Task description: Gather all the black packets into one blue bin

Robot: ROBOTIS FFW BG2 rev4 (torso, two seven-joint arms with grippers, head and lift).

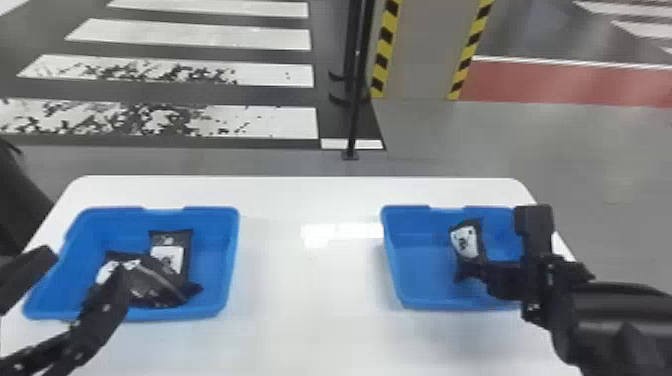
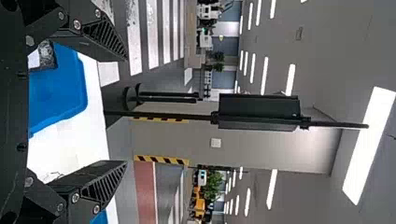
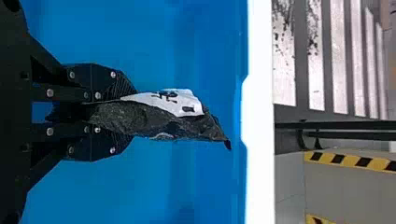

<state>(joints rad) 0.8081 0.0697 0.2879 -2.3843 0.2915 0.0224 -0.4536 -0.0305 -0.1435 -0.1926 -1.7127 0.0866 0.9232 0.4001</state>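
- Clearly, the black packets lie in two places: a group in the left blue bin (image 1: 227, 265) and one in the grip of the right arm, at the other blue bin (image 1: 412, 272).
- The right end effector (image 1: 475, 271) has its two fingers brought together on the held packet (image 1: 465, 242) — pinching it by one end, with the white label and the rest of the dark wrapping sticking out past the fingertips.
- In the head view that packet appears within the outline of the right-hand bin, its white label visible; whether it touches the bottom I cannot tell.
- The left end effector (image 1: 86, 264) has its fingers spread wide, nothing between them. In the head view they appear across the outer side of the left bin, one near the outer rim and the other overlapping the packets; I cannot tell whether that finger touches them.
- In the left bin, one packet (image 1: 172, 250) lies toward the far wall with its white label up. Nearer, crumpled black packaging (image 1: 155, 287) rests against it, with a white label beside that; how many packets make up this nearer heap is unclear.
- Both bins sit on the white counter (image 1: 310, 285), well apart.
- Beyond the counter stand a black pole (image 1: 354, 115) and a grey pillar (image 1: 420, 50) edged in yellow-and-black stripes — crosswalk stripes (image 1: 200, 37) mark the floor.
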